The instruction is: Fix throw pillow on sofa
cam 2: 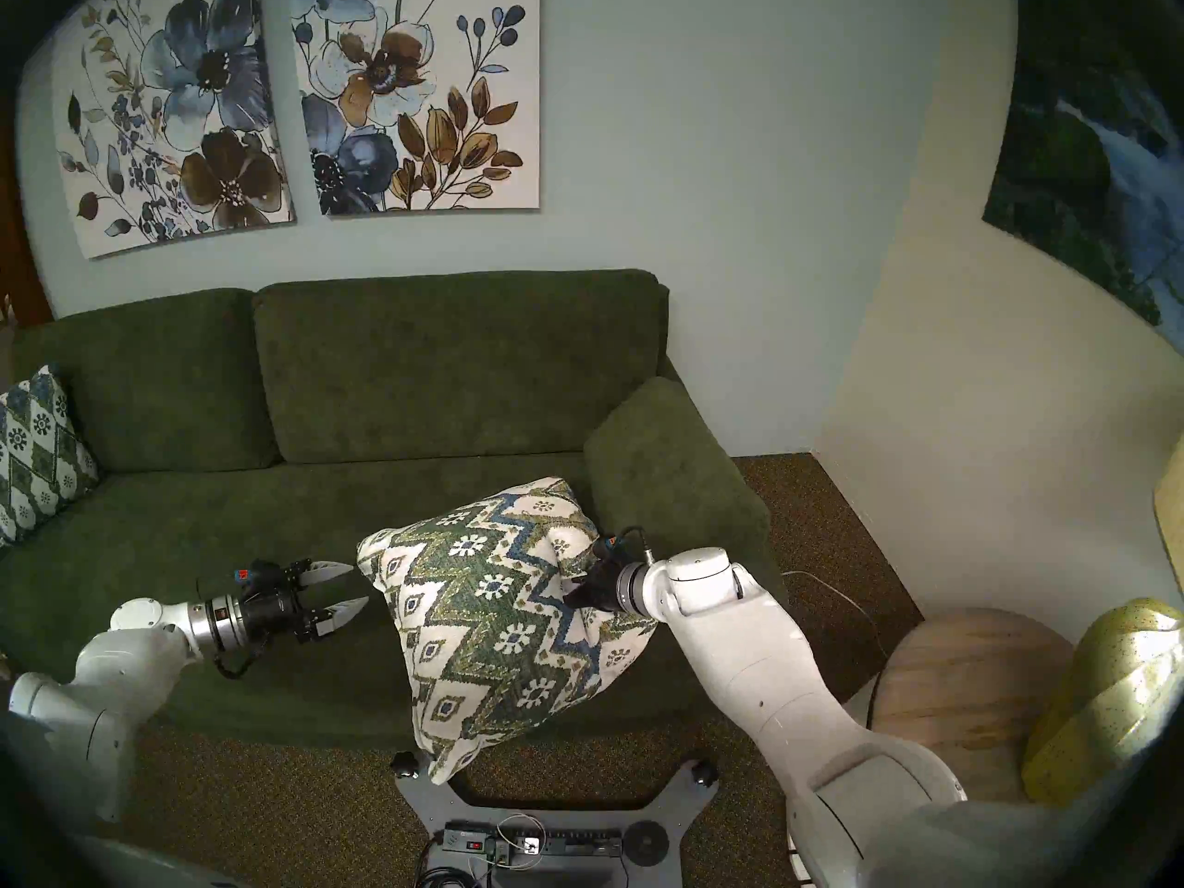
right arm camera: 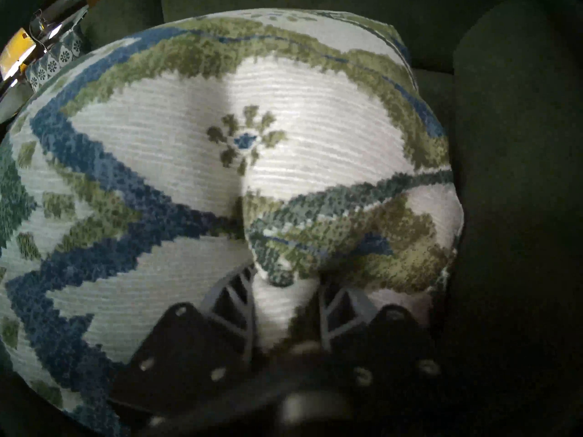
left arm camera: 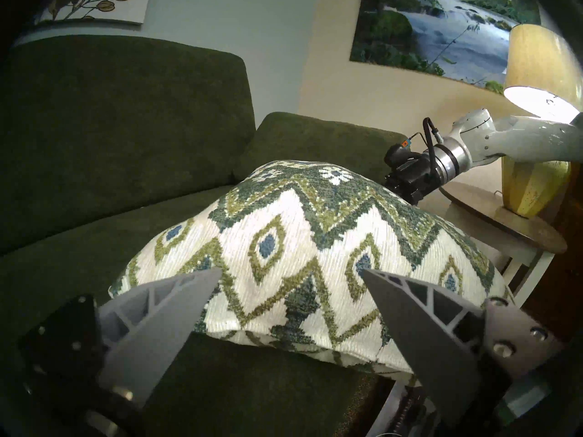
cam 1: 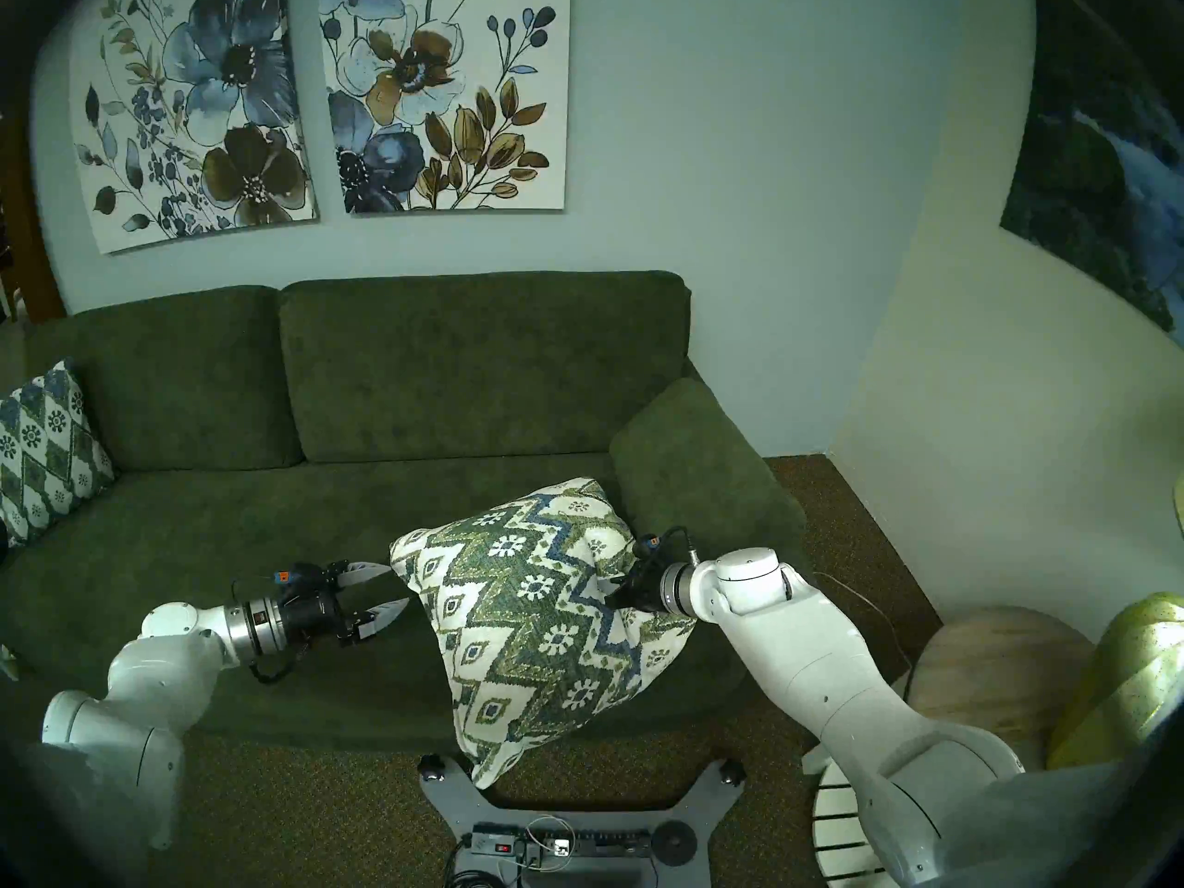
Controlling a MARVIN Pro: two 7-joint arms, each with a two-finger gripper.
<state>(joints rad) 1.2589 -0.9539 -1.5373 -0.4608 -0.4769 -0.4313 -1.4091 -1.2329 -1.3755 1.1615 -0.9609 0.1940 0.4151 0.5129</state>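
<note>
Seizing the throw pillow slumped off the sofa seat.
Right gripper pinching a fabric fold; left gripper spread wide alongside; lifting upright against the backrest next.

You cannot see the right gripper's fingertips: they sink into a fold of the cream throw pillow with green and blue zigzags. The lower wrist view blurs. A second cushion with a diamond lattice is cut off at the head view's left edge.
</note>
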